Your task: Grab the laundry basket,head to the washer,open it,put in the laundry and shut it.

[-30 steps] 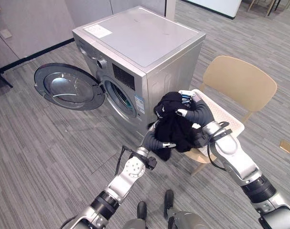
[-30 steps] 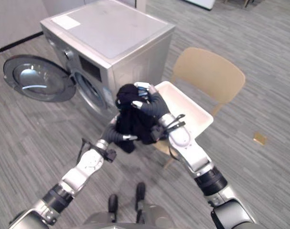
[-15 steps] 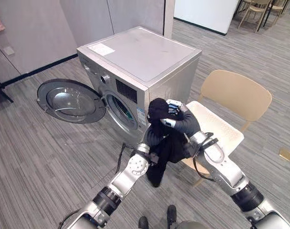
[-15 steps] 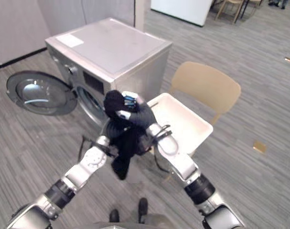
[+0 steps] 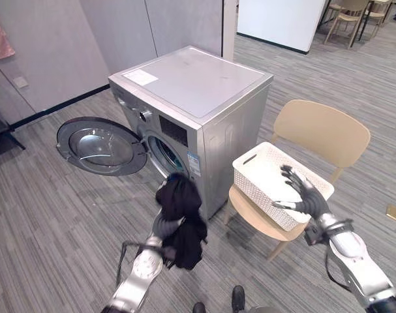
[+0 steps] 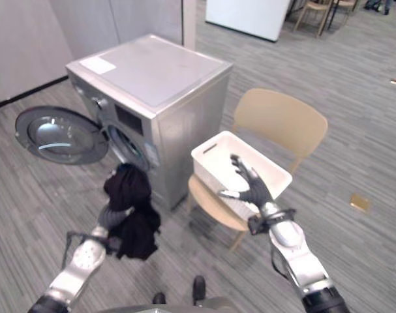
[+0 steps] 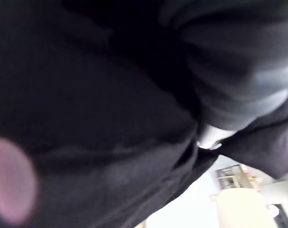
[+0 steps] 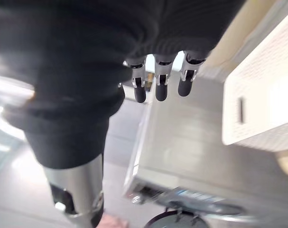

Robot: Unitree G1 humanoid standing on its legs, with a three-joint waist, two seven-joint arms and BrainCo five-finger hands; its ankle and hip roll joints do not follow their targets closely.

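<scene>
Left hand (image 5: 164, 229) carrying black laundry (image 5: 181, 218) toward washer (image 5: 198, 98); fingers buried in cloth, can't tell.
Soft, light, floppy; bunch it high so nothing trails; right hand (image 5: 304, 193) fingers spread, holding nothing, over basket (image 5: 250, 176).

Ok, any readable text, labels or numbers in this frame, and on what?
None can be read.
White label on the washer top, rear corner: too small.
Sticker on the washer's front beside the drum opening: too small.
Dark control panel: no legible characters.
</scene>
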